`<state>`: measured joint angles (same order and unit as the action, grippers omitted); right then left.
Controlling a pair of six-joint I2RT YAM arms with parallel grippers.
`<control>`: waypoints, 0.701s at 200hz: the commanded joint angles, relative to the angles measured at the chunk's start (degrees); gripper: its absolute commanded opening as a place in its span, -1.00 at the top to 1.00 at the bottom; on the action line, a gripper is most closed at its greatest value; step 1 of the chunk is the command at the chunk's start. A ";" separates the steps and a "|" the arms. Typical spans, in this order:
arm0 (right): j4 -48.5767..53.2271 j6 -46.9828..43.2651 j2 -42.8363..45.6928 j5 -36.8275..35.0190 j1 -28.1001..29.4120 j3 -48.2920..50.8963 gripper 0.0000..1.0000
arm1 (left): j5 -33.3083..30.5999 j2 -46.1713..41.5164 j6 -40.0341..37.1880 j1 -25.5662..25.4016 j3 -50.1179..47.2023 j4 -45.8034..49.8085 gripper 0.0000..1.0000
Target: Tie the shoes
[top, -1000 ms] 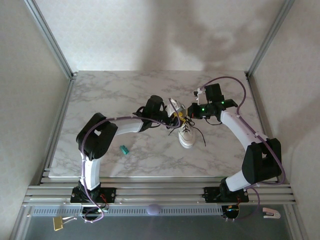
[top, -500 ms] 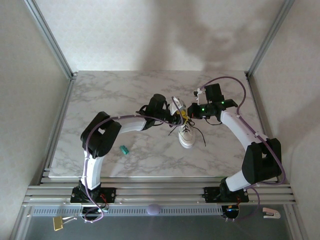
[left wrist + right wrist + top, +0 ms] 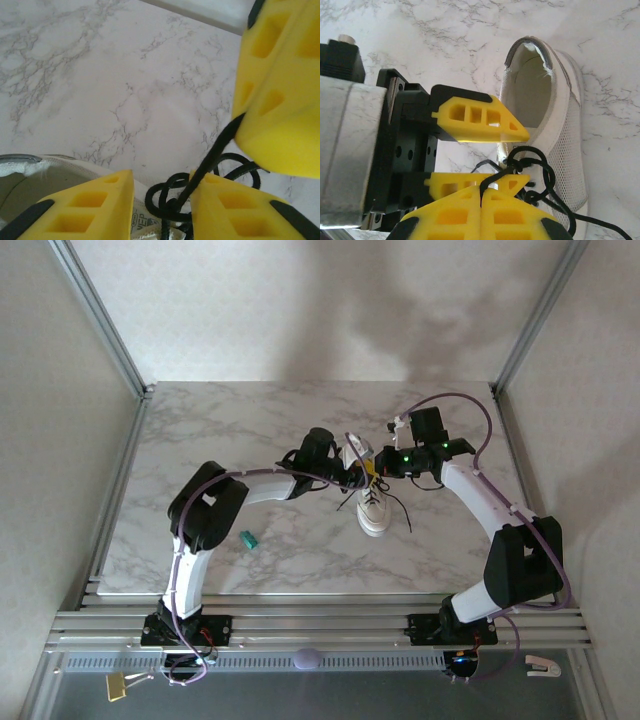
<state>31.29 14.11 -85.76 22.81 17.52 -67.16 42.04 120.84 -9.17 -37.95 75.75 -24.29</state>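
While right hand [image 3: 481, 195] pinches one lace [image 3: 215, 152], left hand [image 3: 162, 176] stands part-open, apparently empty; one sneaker [image 3: 567, 130].

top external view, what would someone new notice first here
A small white low-top sneaker sits right of centre on the grey-veined marble table. Over it the right gripper, yellow fingers shut, pinches a taut thin black lace rising from the sneaker, while the left gripper faces it with jaws apart around the lace tangle. A tiny teal object lies alone nearer the left arm's base.
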 commanded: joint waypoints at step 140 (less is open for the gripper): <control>-3.57 3.95 6.66 -4.33 0.31 5.10 0.30 | 1.11 0.24 6.26 -0.03 -1.70 -8.61 1.00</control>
<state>29.91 15.90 -84.33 21.89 17.52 -65.23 42.46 120.92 -5.37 -37.95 75.33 -27.33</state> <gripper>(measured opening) 0.268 0.057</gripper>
